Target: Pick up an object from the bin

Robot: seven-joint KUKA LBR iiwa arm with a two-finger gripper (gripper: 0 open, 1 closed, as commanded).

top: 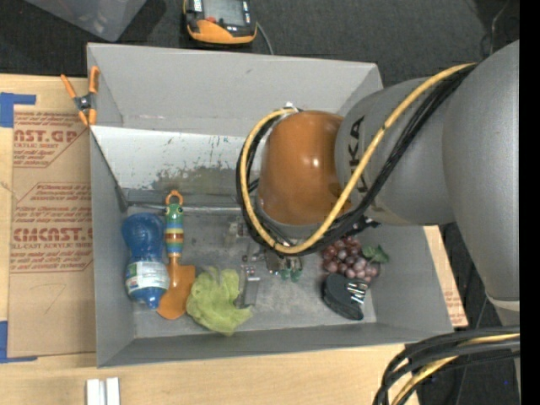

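In the grey metal bin (152, 154), our end effector (251, 283) sits low, just beside the crumpled yellow-green cloth (215, 300) near the front wall; we cannot tell whether it is released or clenched. We judge it best to centre over the cloth's bulk, clear of the orange plastic scoop (173, 298).

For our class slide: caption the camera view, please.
Robot claw low in the grey bin, between a green cloth and purple grapes.

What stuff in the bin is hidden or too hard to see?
All in the camera view:
1. The hand: mostly tucked under the orange cover.
2. The purple grapes: their top edge seems to run under the cables, so some may be hidden.
3. The black thing beside the grapes: too dark to tell what it is.
4. The bin floor beneath the arm: hidden.
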